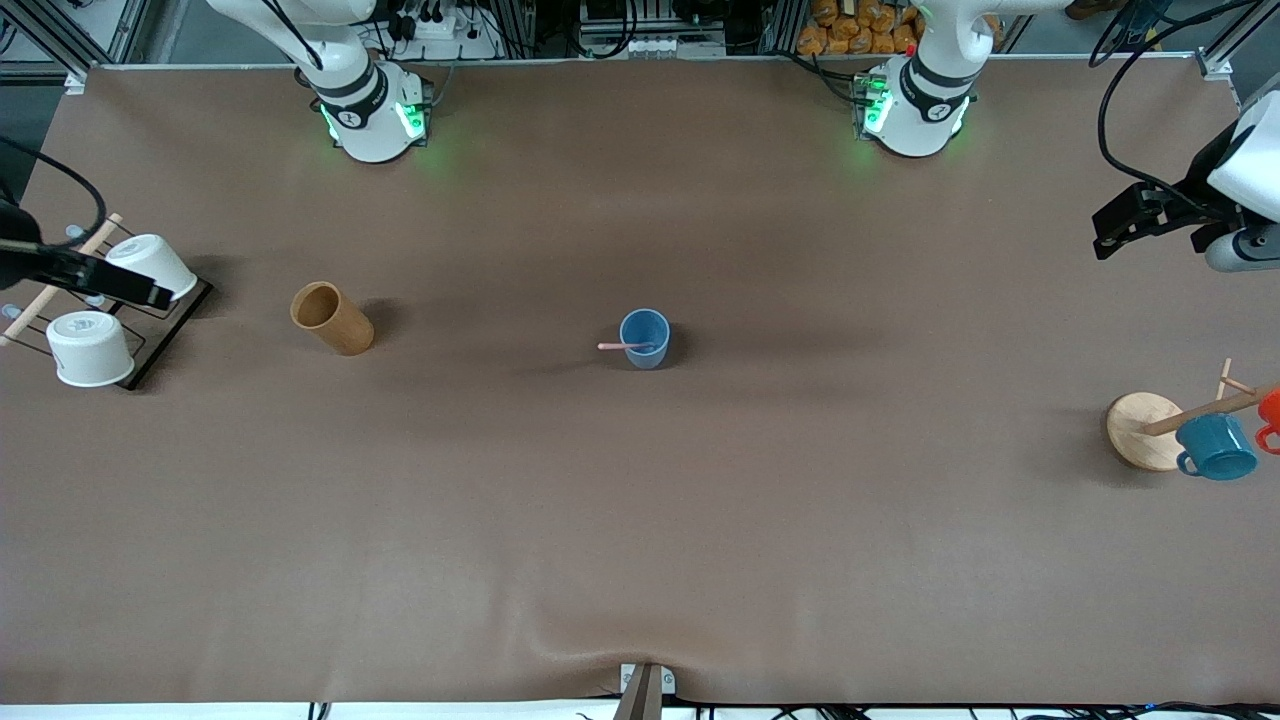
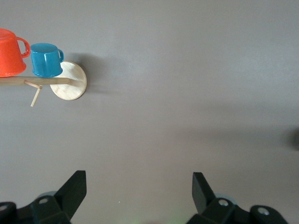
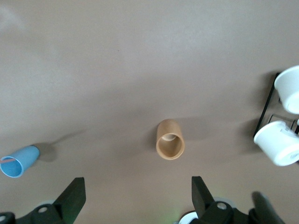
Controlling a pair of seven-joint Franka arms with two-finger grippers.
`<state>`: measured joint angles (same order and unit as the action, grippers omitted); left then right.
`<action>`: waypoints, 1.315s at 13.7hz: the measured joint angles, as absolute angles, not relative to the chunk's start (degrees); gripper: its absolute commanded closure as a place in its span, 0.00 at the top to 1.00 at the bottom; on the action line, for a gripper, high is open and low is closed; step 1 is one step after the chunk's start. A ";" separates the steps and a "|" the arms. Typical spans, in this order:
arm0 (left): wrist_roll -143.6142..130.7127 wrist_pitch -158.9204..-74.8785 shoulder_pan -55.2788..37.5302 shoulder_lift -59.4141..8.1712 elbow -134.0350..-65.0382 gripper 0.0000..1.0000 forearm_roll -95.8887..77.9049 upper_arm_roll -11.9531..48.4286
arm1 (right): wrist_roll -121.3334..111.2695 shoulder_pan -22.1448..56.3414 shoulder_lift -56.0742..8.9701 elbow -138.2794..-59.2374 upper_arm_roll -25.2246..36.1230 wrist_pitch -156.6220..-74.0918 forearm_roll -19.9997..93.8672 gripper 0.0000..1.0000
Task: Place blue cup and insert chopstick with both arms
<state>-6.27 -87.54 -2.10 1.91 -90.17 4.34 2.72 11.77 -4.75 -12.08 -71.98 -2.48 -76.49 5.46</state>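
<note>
The blue cup (image 1: 644,337) is standing upright near the middle of the brown table (image 1: 640,520), with the pale-pink chopstick (image 1: 625,346) resting inside it and leaning out over the rim toward 9 o'clock in the front view. Both arms are well apart from it, 1 at each end of the table. The left gripper (image 2: 139,186) is hanging over bare tabletop at the left arm's end, at about 3 o'clock from the cup in the front view, its 2 fingers (image 2: 74,189) spread wide with nothing between them. Near it, at about 4 o'clock from the cup, a wooden mug stand (image 1: 1146,430) with a round base is carrying a teal mug (image 1: 1216,447) and an orange mug (image 1: 1270,412) on its pegs. The right gripper (image 3: 138,189) is moving over the white cup rack at the right arm's end, at about 9 o'clock from the cup, its fingers likewise spread and holding nothing. 2 white cups (image 1: 90,348) are sitting upended on the black rack (image 1: 160,340) beneath it. A tan cup (image 1: 332,318) is standing on the table between that rack and the blue cup, touching neither.
</note>
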 measured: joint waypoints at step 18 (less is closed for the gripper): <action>-7.03 -83.57 -1.72 1.94 -90.03 1.00 0.23 2.30 | 2.63 0.84 2.11 -94.29 2.27 -92.72 2.27 1.00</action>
